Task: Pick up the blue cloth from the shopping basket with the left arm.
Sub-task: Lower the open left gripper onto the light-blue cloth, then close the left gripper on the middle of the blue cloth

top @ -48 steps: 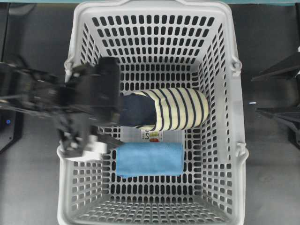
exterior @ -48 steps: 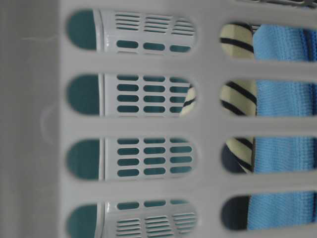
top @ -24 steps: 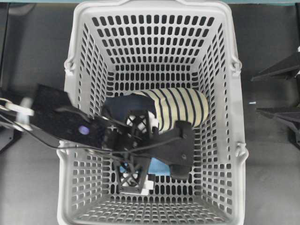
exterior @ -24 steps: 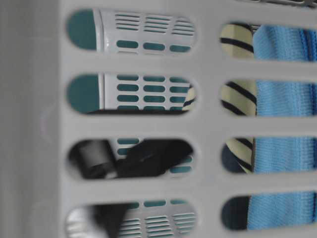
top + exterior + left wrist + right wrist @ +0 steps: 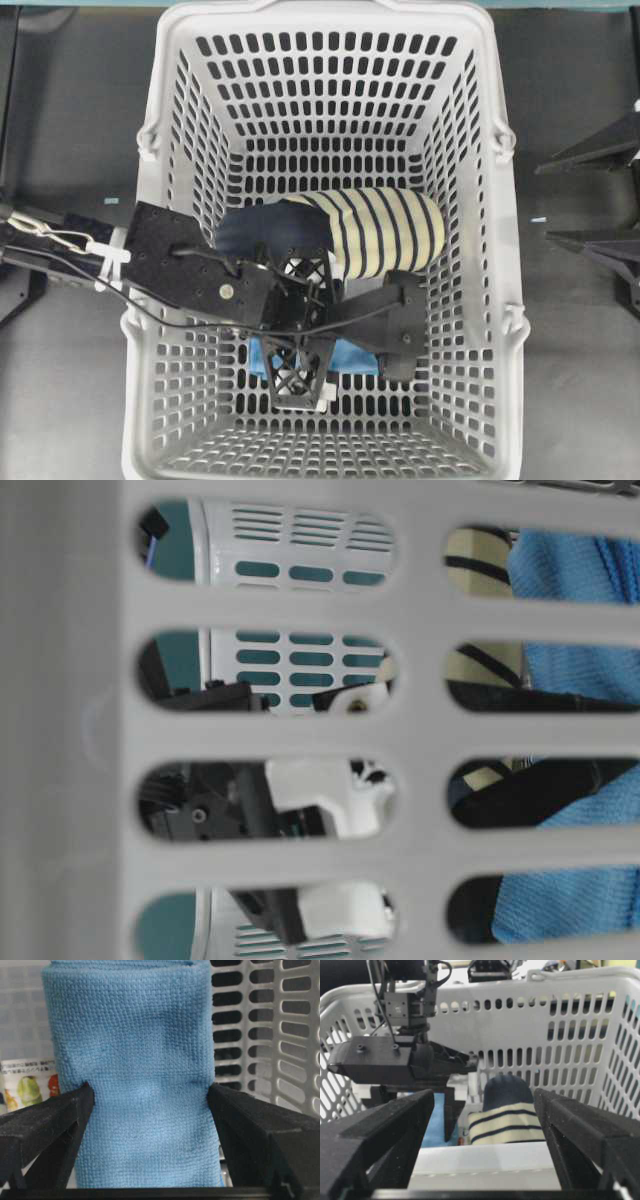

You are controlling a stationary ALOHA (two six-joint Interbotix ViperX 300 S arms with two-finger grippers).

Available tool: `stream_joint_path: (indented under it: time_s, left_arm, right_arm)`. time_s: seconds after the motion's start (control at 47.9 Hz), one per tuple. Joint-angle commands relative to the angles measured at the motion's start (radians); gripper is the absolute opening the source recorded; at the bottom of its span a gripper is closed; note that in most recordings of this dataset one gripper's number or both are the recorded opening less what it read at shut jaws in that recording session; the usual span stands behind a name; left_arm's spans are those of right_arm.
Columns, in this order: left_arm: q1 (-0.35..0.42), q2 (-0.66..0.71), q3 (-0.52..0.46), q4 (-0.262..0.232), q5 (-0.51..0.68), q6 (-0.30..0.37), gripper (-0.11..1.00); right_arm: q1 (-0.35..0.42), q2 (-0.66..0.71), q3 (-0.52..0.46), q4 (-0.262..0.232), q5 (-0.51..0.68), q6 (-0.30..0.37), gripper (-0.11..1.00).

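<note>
The blue cloth (image 5: pixel 140 1085) lies folded on the floor of the shopping basket (image 5: pixel 148 130), near its front. In the overhead view only slivers of the cloth (image 5: pixel 352 357) show under the left arm (image 5: pixel 185 265), which reaches in over the left rim. My left gripper (image 5: pixel 300 328) points down onto the cloth. In the left wrist view it (image 5: pixel 150 1092) stands open, one finger against each long edge of the cloth, which dents slightly there. My right gripper (image 5: pixel 484 1097) is open and holds nothing, outside the basket's right wall (image 5: pixel 545 203).
A navy and cream striped fabric roll (image 5: pixel 385 232) lies just behind the cloth, close to the left gripper's far finger. A printed packet (image 5: pixel 25 1087) lies on the basket floor beside the cloth. The basket's slotted walls (image 5: pixel 330 90) rise on all sides.
The left arm swung from above the basket's left rim into the basket and came down over the blue cloth, jaws still wide. The right arm has not moved.
</note>
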Motion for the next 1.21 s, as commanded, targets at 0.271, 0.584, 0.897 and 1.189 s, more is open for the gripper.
stream_joint_path:
  time_s: [0.271, 0.584, 0.897, 1.189]
  left_arm:
    - [-0.003, -0.006, 0.051, 0.005, -0.043, 0.002, 0.83]
    - [-0.003, -0.048, 0.038, 0.005, -0.037, 0.012, 0.18]
    - [-0.015, -0.135, -0.161, 0.005, 0.129, 0.014, 0.18]
    - [-0.014, -0.158, -0.463, 0.006, 0.439, 0.023, 0.18]
  right_arm:
    - [0.002, 0.005, -0.002, 0.005, -0.009, 0.0, 0.78]
    - [-0.021, -0.021, 0.006, 0.005, -0.021, 0.0, 0.78]
    - [-0.023, -0.058, 0.021, 0.005, -0.021, 0.0, 0.78]
    - [-0.021, -0.06, 0.028, 0.005, -0.023, 0.0, 0.78]
